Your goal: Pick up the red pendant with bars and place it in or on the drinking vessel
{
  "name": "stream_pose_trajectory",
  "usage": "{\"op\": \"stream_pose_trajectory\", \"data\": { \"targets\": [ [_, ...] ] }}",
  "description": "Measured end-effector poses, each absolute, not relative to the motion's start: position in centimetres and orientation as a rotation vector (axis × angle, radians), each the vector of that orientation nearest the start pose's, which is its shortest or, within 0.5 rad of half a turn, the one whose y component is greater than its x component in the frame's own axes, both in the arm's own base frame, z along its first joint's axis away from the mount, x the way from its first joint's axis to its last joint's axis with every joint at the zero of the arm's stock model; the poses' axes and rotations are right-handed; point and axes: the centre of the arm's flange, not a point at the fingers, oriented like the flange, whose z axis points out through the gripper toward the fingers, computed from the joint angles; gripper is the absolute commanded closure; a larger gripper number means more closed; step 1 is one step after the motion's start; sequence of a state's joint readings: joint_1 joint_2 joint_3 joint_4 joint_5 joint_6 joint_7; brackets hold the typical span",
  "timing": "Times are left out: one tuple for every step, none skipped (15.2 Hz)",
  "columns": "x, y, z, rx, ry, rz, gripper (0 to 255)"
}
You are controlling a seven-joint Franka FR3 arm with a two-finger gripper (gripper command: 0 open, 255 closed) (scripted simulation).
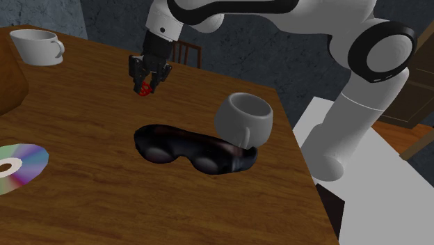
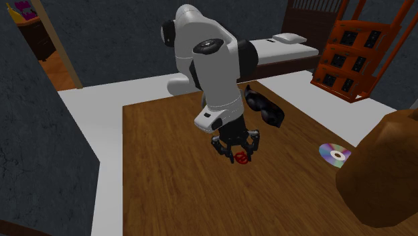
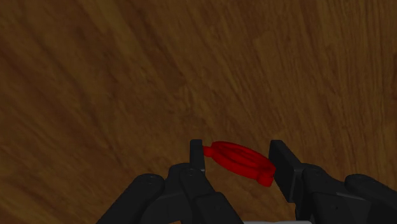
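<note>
The red pendant (image 3: 239, 160), a ring with bars across it, sits between my black fingers and touches both. My gripper (image 1: 146, 86) is shut on it and hangs just above the wooden table (image 1: 90, 202), near its far edge in the shoulder view. The pendant (image 1: 144, 89) shows red at the fingertips, and likewise in the second exterior view (image 2: 241, 157) under the gripper (image 2: 238, 154). A white mug (image 1: 243, 118) stands tilted by the table's right edge, to the right of the gripper. A second white cup (image 1: 38, 45) stands at the far left corner.
Black goggles (image 1: 195, 149) lie in front of the white mug, also seen behind the arm (image 2: 264, 107). A shiny disc (image 1: 17, 167) lies at the shoulder view's left edge. A big brown rounded object (image 2: 382, 174) stands at the second exterior view's right.
</note>
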State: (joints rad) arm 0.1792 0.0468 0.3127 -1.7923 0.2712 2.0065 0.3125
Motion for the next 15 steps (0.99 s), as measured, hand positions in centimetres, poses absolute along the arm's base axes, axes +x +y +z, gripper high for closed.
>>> {"op": "stream_pose_trajectory", "data": {
  "targets": [
    [51.7, 29.2, 53.5, -2.825, -0.118, -0.07, 255],
    [51.7, 29.2, 53.5, -2.825, -0.118, -0.07, 255],
    [51.7, 29.2, 53.5, -2.825, -0.118, -0.07, 255],
    [51.8, 29.2, 53.8, -2.825, -0.118, -0.07, 255],
    [51.8, 29.1, 54.2, -2.825, -0.118, -0.07, 255],
    [51.8, 29.2, 54.7, -2.825, -0.118, -0.071, 255],
    [51.7, 29.1, 55.2, -2.825, -0.119, -0.07, 255],
    [51.7, 29.2, 55.7, -2.825, -0.118, -0.071, 255],
    [51.6, 29.2, 56.2, -2.825, -0.118, -0.071, 255],
    [51.7, 29.2, 56.6, -2.825, -0.119, -0.071, 255],
    [51.7, 29.2, 57.1, -2.825, -0.118, -0.071, 255],
    [51.7, 29.2, 57.6, -2.825, -0.119, -0.071, 255],
    [51.8, 29.2, 58.2, -2.825, -0.118, -0.071, 255],
    [51.7, 29.2, 58.7, -2.825, -0.118, -0.071, 255],
    [51.7, 29.2, 59.3, -2.825, -0.118, -0.071, 255]
  ]
}}
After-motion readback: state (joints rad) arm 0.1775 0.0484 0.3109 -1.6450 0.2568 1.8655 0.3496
